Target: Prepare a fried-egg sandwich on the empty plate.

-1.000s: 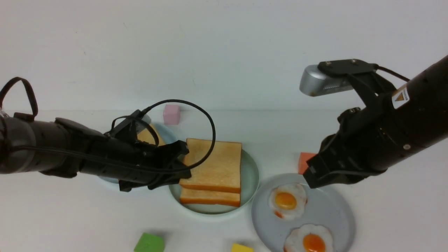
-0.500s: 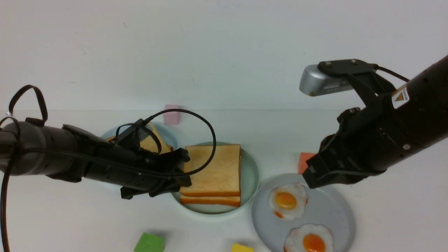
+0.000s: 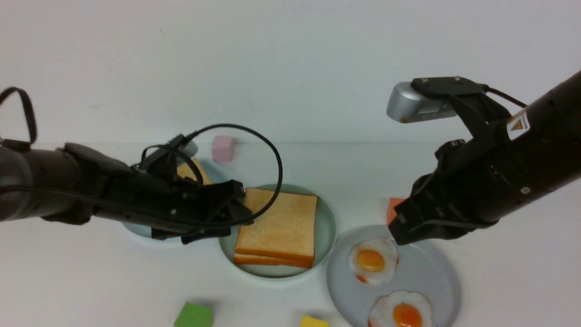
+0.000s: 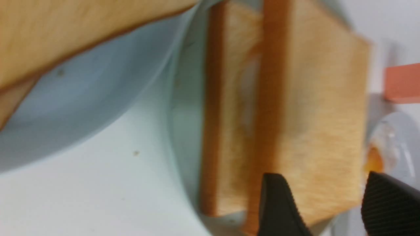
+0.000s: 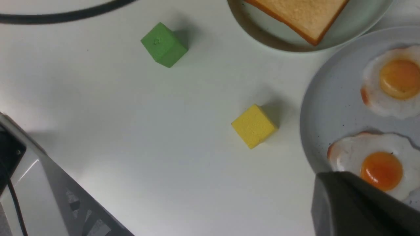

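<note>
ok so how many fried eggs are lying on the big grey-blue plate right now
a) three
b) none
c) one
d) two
d, two: one fried egg lies at the far side of the grey-blue plate and a second fried egg lies at its near edge.

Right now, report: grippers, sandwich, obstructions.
Left gripper open beside sandwich. Right gripper above egg plate, closed. Sandwich on mint plate, stacked askew. Nothing blocking.

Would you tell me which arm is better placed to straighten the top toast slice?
Left: the left gripper, open, sits beside the top slice, while the right gripper hangs over the egg plate.
</note>
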Tool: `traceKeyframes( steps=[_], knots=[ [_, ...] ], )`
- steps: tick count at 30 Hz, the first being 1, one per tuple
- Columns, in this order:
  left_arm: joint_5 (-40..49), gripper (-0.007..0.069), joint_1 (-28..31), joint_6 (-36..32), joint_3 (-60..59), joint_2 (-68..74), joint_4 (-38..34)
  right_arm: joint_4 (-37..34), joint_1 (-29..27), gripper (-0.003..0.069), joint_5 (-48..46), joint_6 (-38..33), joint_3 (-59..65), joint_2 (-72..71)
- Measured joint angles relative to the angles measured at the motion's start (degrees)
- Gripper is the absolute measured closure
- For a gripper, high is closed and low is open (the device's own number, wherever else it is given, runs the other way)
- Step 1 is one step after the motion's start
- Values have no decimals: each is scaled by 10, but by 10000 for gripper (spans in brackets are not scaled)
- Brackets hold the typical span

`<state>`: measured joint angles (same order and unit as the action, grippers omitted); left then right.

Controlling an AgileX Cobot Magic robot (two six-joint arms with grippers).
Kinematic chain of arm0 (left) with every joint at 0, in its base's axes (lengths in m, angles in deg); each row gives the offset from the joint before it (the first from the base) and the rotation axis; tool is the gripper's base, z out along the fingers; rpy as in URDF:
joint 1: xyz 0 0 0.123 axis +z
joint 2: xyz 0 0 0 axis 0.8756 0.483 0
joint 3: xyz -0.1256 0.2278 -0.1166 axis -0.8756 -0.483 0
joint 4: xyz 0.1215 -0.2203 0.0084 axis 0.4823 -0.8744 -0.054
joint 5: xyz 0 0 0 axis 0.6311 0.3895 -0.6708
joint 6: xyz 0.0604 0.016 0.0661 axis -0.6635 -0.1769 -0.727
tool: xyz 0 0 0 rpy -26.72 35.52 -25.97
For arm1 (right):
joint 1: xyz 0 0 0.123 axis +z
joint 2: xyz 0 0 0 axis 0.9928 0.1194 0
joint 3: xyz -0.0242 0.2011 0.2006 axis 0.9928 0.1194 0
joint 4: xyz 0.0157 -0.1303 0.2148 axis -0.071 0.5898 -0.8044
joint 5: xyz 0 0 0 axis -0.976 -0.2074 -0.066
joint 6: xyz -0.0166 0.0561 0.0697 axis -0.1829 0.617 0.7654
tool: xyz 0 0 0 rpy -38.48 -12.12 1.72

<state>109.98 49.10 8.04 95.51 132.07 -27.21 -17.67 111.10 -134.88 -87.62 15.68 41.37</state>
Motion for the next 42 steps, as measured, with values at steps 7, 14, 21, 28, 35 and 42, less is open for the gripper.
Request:
traceKeyframes(
  steps=[7, 14, 21, 28, 35, 42],
  knots=[
    [60, 247, 63, 98, 0, -96, 137, 47, 0, 636, -9, 22, 1, -21],
    [141, 363, 114, 173, -1, -207, 209, 136, 0, 629, -9, 96, 10, -90],
    [238, 638, 41, 143, -4, -314, 169, 180, 0, 628, 69, 172, 172, -251],
    [259, 638, -8, 225, -61, -483, 272, 206, 0, 623, 221, 178, 378, -462],
    [277, 638, -11, 347, -179, -702, 385, 206, 0, 613, 311, 179, 495, -647],
    [251, 638, -11, 360, -247, -848, 433, 206, 0, 608, 333, 180, 521, -741]
  ],
)
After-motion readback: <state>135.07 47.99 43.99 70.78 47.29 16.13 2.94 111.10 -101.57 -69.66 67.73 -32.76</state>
